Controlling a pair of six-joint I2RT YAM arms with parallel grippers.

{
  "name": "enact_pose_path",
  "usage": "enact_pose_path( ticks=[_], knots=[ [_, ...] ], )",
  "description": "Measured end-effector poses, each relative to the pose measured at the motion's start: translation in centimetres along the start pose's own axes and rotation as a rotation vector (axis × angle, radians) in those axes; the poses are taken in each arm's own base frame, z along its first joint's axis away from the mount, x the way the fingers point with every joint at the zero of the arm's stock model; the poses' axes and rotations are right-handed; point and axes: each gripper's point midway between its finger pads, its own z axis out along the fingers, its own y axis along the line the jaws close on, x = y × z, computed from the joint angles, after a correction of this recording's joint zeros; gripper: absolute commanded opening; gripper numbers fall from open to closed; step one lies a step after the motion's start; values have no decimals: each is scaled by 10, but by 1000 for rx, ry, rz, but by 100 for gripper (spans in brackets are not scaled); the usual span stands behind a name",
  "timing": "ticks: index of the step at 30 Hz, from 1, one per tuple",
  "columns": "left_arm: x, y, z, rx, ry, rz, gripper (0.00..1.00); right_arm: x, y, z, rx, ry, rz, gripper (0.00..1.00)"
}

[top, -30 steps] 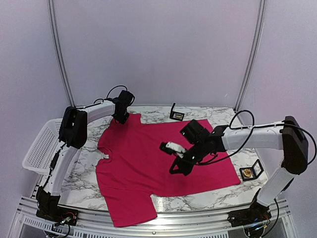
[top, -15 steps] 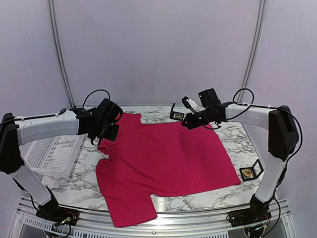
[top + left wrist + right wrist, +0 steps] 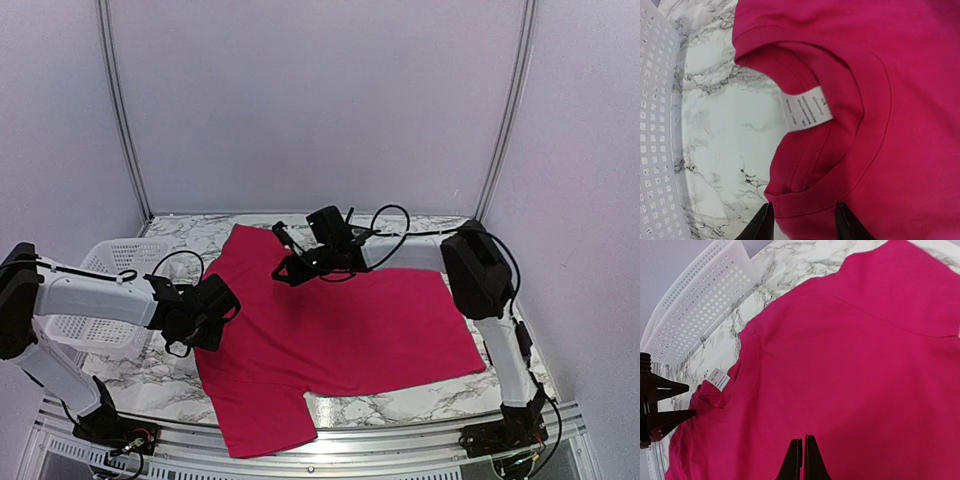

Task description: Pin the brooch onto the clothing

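Marble table (image 3: 725, 115), two grippers. Left gripper (image 3: 803, 211): fingers parted, empty, at the collar edge near one white neck label (image 3: 806, 107). Right gripper (image 3: 803, 439): fingers pressed together, empty, over the one magenta T-shirt (image 3: 340, 320), spread flat. One white basket (image 3: 700, 305) stands beside the T-shirt.
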Motion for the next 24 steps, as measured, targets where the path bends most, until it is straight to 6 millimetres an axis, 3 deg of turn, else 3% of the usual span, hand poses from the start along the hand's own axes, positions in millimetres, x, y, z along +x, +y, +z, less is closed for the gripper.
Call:
enact_pose_path(
  ticks=[4,8,18,24],
  knots=[
    [27,2,8,-2,51,-25,43,24,10,45,-30,42,44,0],
    [42,-6,6,10,57,-47,43,41,-9,73,-6,58,101,0],
    [65,-33,-10,71,49,-127,46,34,-9,78,25,32,117,0],
    [81,-26,-18,75,91,-159,57,34,-5,78,19,39,102,0]
  ],
)
